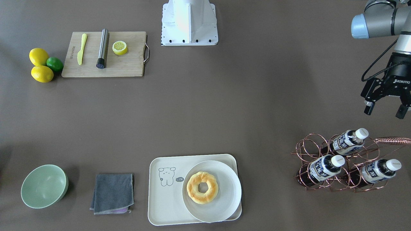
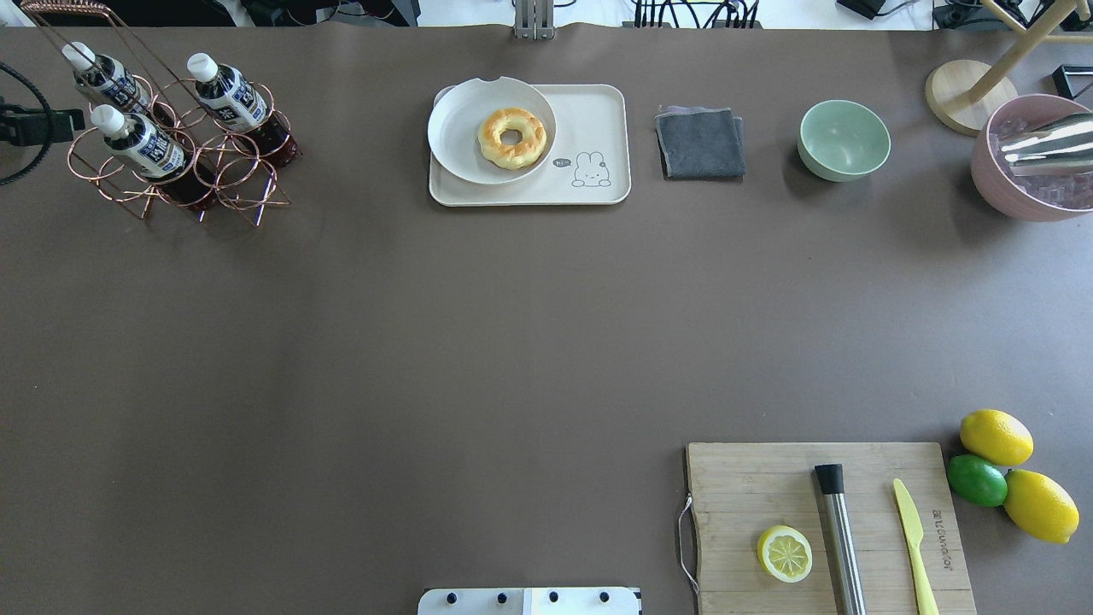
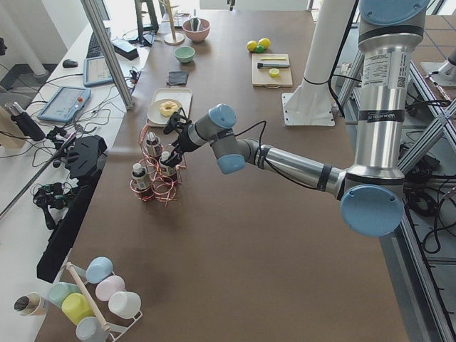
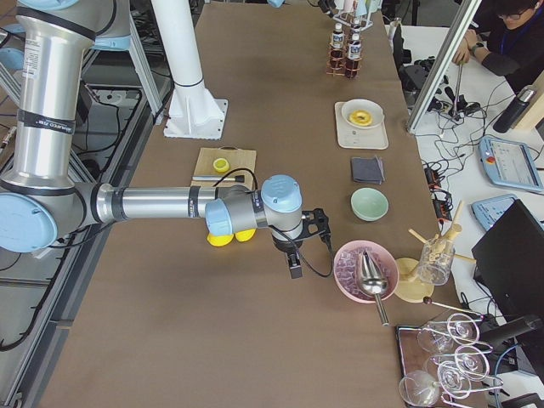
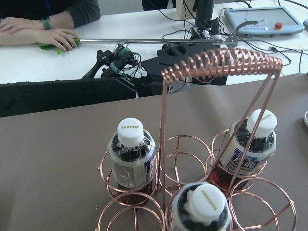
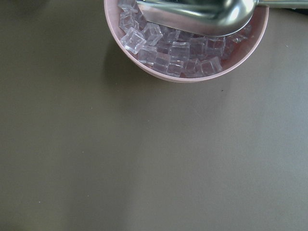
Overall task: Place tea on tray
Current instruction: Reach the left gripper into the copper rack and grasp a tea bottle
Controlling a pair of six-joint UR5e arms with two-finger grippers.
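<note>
Tea (image 1: 346, 142) leans in copper rack (image 1: 391, 140), well apart from tray (image 1: 163, 205); left pincer (image 1: 385, 110) hangs spread nearby, right pincer (image 4: 297, 260) state untellable; bottle likely liquid-heavy, slick, slightly squashy, so grip just under cap (image 1: 362, 133).

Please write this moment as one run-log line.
left gripper: open, empty | tea bottles: three, in copper rack | tray: no tea

The brown tabletop (image 2: 427, 342) carried a copper rack (image 5: 163, 144), the tray (image 2: 598, 120), a grey cloth (image 2: 700, 143), a green bowl (image 2: 844, 139), a cutting board (image 2: 751, 478), two lemons (image 2: 996, 436) and a lime (image 2: 977, 480).
</note>
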